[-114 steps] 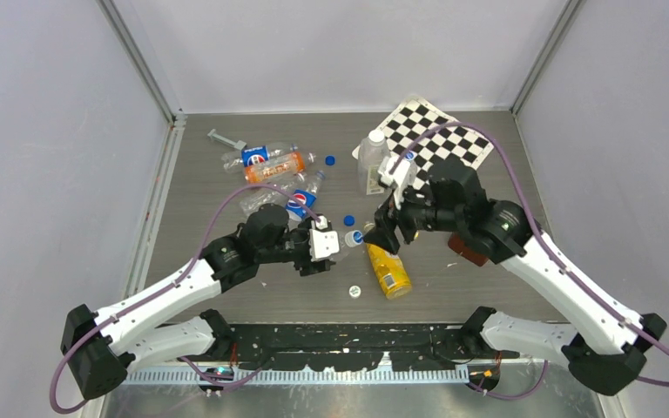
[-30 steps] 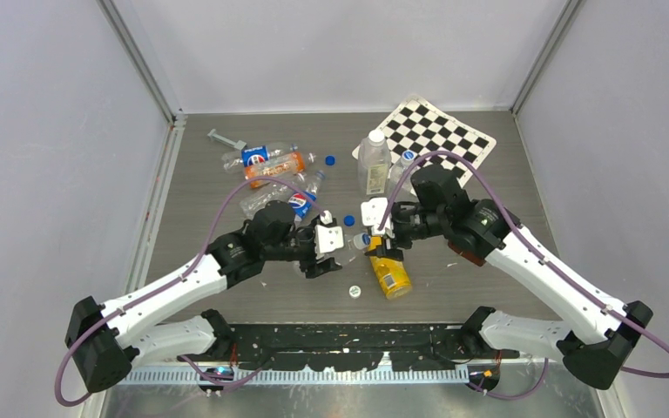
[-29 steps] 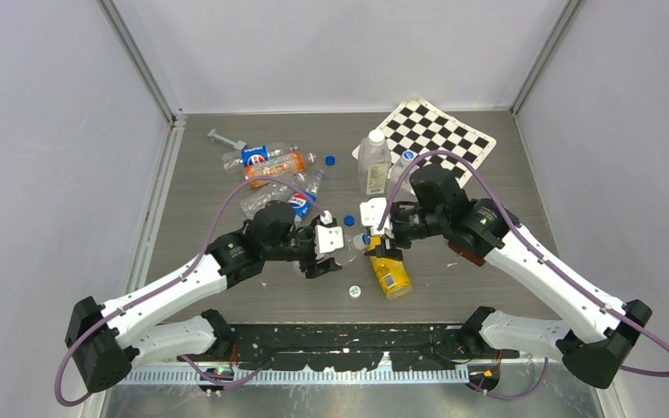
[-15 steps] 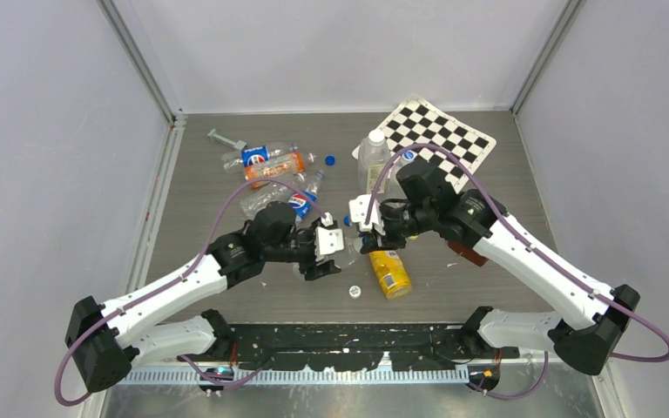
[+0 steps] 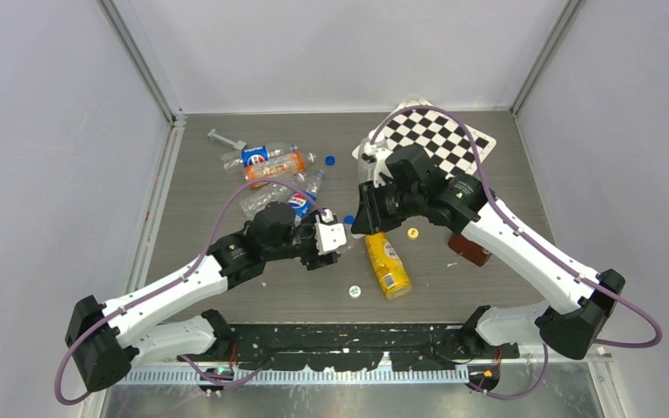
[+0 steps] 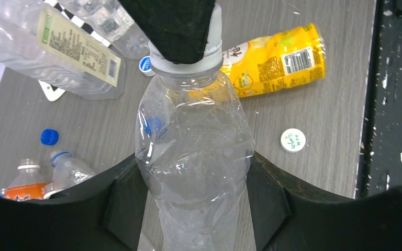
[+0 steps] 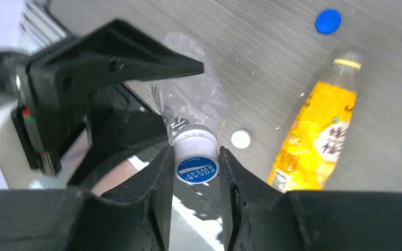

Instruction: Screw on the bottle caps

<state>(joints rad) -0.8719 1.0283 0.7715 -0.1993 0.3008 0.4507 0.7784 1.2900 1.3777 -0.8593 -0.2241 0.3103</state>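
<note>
A clear slim bottle (image 6: 193,157) stands between the fingers of my left gripper (image 6: 196,201), which is shut on its body. In the top view the left gripper (image 5: 329,237) sits mid-table, facing my right gripper (image 5: 361,218). A white cap with a blue-and-white top (image 7: 194,163) sits on the bottle's mouth. My right gripper (image 7: 194,157) is shut on that cap, one finger on each side. In the left wrist view its black fingers cover the cap (image 6: 186,60) from above. In the top view the bottle is mostly hidden by both grippers.
A yellow bottle (image 5: 387,266) lies just below the grippers in the top view, with a white cap (image 5: 354,292) and a yellow cap (image 5: 413,232) nearby. A labelled squarish bottle (image 6: 57,47) stands behind. Pepsi bottles (image 5: 266,158), a blue cap (image 5: 329,160) and a checkerboard (image 5: 444,135) lie farther back.
My right gripper has swung left onto the mouth of the held bottle and has shut on the cap there. The left gripper has kept its hold on the bottle.
</note>
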